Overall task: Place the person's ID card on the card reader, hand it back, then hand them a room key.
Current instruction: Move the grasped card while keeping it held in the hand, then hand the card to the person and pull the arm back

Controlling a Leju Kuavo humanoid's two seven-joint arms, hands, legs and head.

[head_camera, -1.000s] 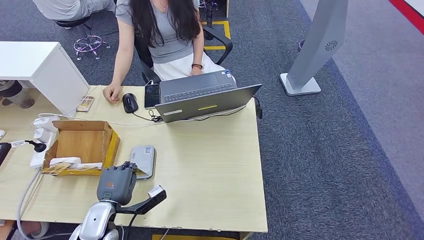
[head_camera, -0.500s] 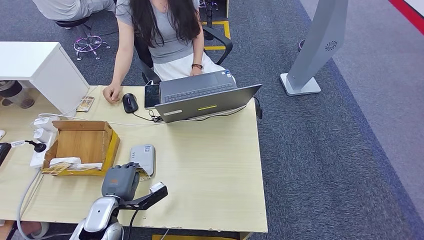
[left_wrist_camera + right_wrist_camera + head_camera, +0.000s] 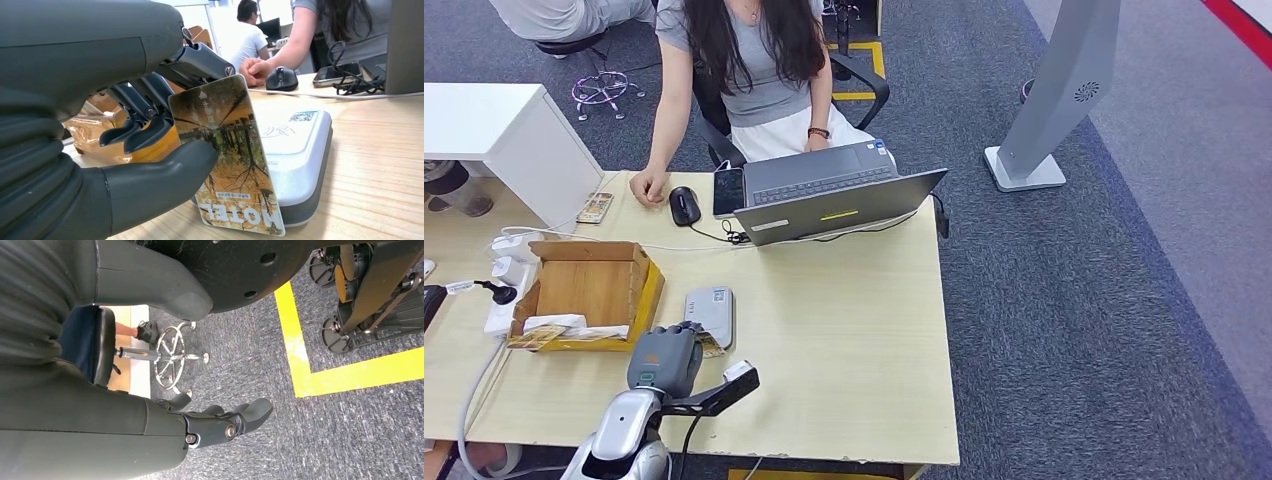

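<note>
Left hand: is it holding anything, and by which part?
Yes. The left hand pinches a hotel card by its side edge, thumb on the printed face, fingers behind, beside the card reader.

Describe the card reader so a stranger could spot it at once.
On the wooden desk, look between the open cardboard box and the laptop. The card reader is the flat grey-and-white pad there, with a QR sticker on top, beside the left hand.

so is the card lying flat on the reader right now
No, the left hand holds the card upright, its lower edge on the table in front of the card reader.
</note>
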